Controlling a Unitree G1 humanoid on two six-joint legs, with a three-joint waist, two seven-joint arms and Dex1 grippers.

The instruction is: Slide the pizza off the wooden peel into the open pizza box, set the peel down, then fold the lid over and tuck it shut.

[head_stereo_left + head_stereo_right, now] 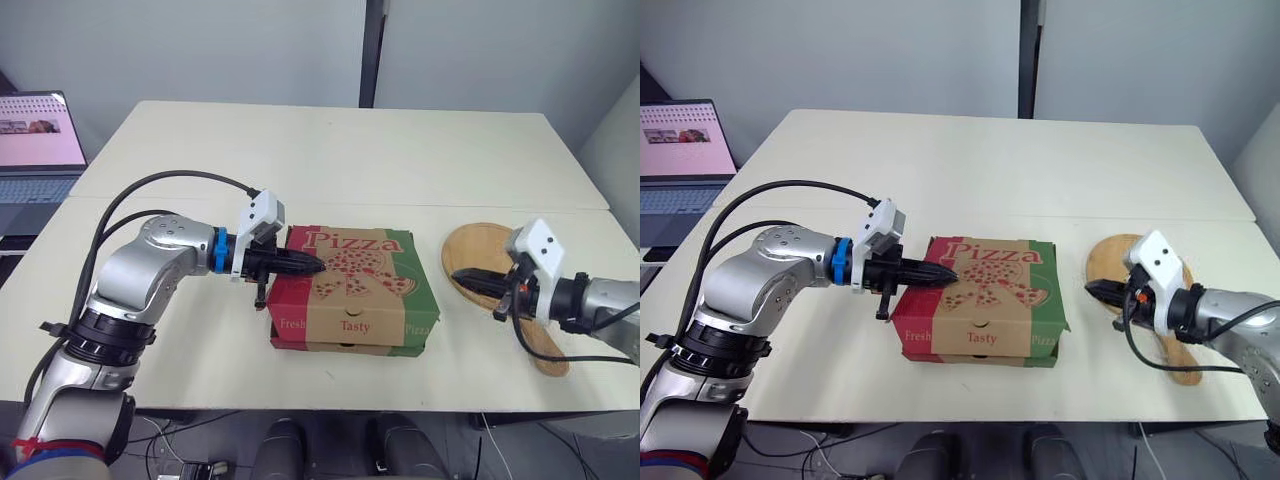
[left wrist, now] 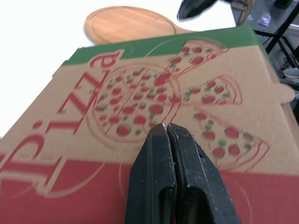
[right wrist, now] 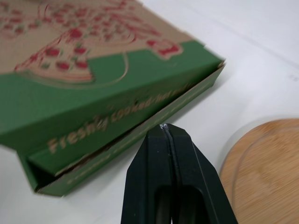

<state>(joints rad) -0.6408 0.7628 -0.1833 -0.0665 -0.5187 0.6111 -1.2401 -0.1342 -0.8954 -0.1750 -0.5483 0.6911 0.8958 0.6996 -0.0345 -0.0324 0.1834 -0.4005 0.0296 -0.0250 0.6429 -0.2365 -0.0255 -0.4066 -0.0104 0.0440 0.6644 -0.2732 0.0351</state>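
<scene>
The pizza box [image 1: 355,290] sits near the front middle of the pale table [image 1: 350,150], its printed lid folded down over the base. No pizza is on show, so it is judged to be inside. The left gripper [image 1: 318,266], its two black fingers clenched together on nothing, appears to rest its tip on the left part of the lid. To the box's right the wooden peel [image 1: 480,245] lies flat and bare on the table. The right gripper [image 1: 455,277], likewise clenched and empty, hovers over the peel's round blade, pointing at the box's green side. The right wrist view shows the green side flap [image 3: 117,93] standing slightly proud of the base, with a dark gap at its corner, so the tuck looks unfinished. To finish well, the left fingers should press the lid down while the right pushes the flap inward, low and square, so the box does not skid. Count: one box, one peel, two grippers, one laptop [image 1: 35,140] beyond the table's left edge
</scene>
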